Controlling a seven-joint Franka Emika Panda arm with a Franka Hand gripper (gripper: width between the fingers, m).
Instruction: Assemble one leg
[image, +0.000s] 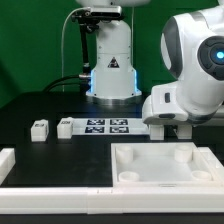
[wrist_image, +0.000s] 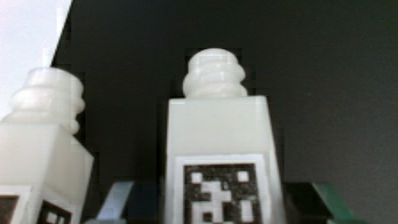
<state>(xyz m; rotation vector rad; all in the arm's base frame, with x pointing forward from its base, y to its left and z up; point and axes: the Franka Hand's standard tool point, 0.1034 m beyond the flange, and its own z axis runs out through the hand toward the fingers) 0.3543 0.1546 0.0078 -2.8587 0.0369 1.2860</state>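
In the wrist view a white leg (wrist_image: 221, 140) lies flat on the table, with a ribbed rounded tip and a black-and-white tag on its face. My gripper (wrist_image: 228, 206) straddles its lower part. One finger (wrist_image: 125, 203) shows on each side, and the jaws grip the leg. A second leg (wrist_image: 43, 140) lies close beside the first. In the exterior view the gripper (image: 163, 126) is low over the table behind the tray-like piece (image: 128, 176), and the arm hides most of those legs. Two more small legs (image: 40, 129) (image: 65, 127) lie at that view's left.
The marker board (image: 106, 126) lies in the middle of the black table, just to the exterior view's left of my gripper. A white raised wall (image: 18, 166) runs along the front left. The robot base (image: 112, 70) stands behind.
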